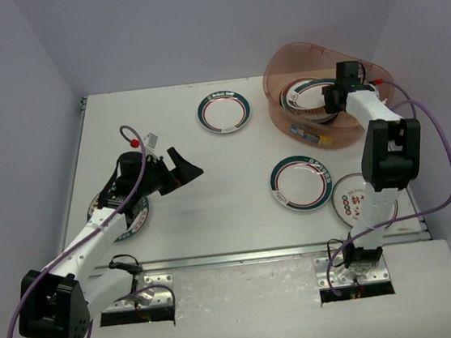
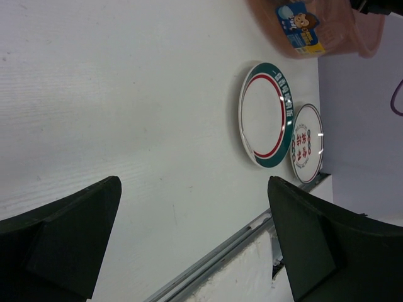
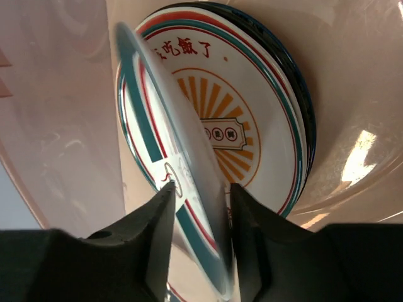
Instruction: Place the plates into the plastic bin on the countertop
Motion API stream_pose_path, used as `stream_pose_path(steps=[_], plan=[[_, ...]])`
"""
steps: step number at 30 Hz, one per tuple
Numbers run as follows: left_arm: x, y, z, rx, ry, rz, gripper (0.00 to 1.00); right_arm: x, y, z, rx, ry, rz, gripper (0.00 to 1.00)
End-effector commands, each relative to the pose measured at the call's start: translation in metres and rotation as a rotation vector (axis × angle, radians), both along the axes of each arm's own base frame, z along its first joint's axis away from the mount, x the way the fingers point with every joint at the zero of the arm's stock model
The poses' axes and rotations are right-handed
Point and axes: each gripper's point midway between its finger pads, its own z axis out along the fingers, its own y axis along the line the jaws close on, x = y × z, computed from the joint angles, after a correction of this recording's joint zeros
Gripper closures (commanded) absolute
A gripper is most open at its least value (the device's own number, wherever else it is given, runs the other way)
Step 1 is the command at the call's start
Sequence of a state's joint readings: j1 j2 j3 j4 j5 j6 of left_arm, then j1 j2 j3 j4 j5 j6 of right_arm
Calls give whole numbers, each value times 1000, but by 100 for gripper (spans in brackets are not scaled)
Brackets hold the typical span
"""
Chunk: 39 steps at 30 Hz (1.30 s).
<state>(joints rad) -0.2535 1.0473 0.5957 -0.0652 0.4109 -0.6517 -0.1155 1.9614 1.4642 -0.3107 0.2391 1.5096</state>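
Pinching a teal-and-red rimmed plate (image 3: 165,119) by its rim, the right gripper (image 3: 200,207) hangs inside the plastic bin (image 1: 278,69), the plate standing steeply on edge between the jaws. Just behind its face lies the stack (image 3: 301,145) in the bin, with an orange sunburst plate (image 3: 233,113) on top, so the release, I judge, turns on tipping the plate flat toward that stack. The left gripper (image 1: 183,170), fingers spread and empty, hovers over the countertop (image 1: 214,211) well apart from the bin. Outside the bin's near wall sit a teal-rimmed plate (image 1: 300,182) and a red-lettered plate (image 1: 353,200) — both nearer the right arm; a third plate (image 1: 224,110) lies beside the bin toward the left arm.
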Motion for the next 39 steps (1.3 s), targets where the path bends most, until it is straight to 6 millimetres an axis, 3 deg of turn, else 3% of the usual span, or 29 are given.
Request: stream_pose_path(steps=[1,3,6,12,14,15,17,19,22,23,25,27,28,29,33,36,39], plan=[[6,4,7,33,-44,3,0,13,8,22,12,-57,103,28],[10,6,4,44,-29,19,0,10,13,31,17,-28,142,15],[20,13,-7,75,37,83,0,-14,17,35,34,91,151,1],[46,14,-12,49,84,178,0,-44,26,59,65,121,176,1],[65,12,-8,23,72,214,0,-54,38,80,86,44,225,1],[71,11,-8,13,72,224,0,-55,42,75,95,39,242,1],[96,8,-4,-3,64,260,0,-64,55,111,78,-106,320,1],[119,4,-4,-9,55,271,0,-67,67,127,66,-238,401,1],[156,-2,-12,-44,39,292,0,-96,121,155,136,-486,718,1],[167,-4,-17,-58,33,301,0,-105,142,181,161,-623,856,1],[184,-12,-22,-104,33,295,0,-140,176,201,251,-775,1139,1],[206,-22,-45,-110,73,274,0,-170,191,199,336,-801,1310,1],[215,-24,-56,-115,95,275,0,-189,196,188,405,-776,1351,1],[216,-25,-57,-115,97,275,0,-190,197,193,365,-820,1377,1],[251,-27,-106,-67,175,300,7,-244,203,170,338,-839,1417,1],[263,-27,-125,-45,204,315,13,-265,206,156,340,-812,1430,1],[274,-25,-147,-18,246,337,21,-292,210,165,373,-900,1475,1]])
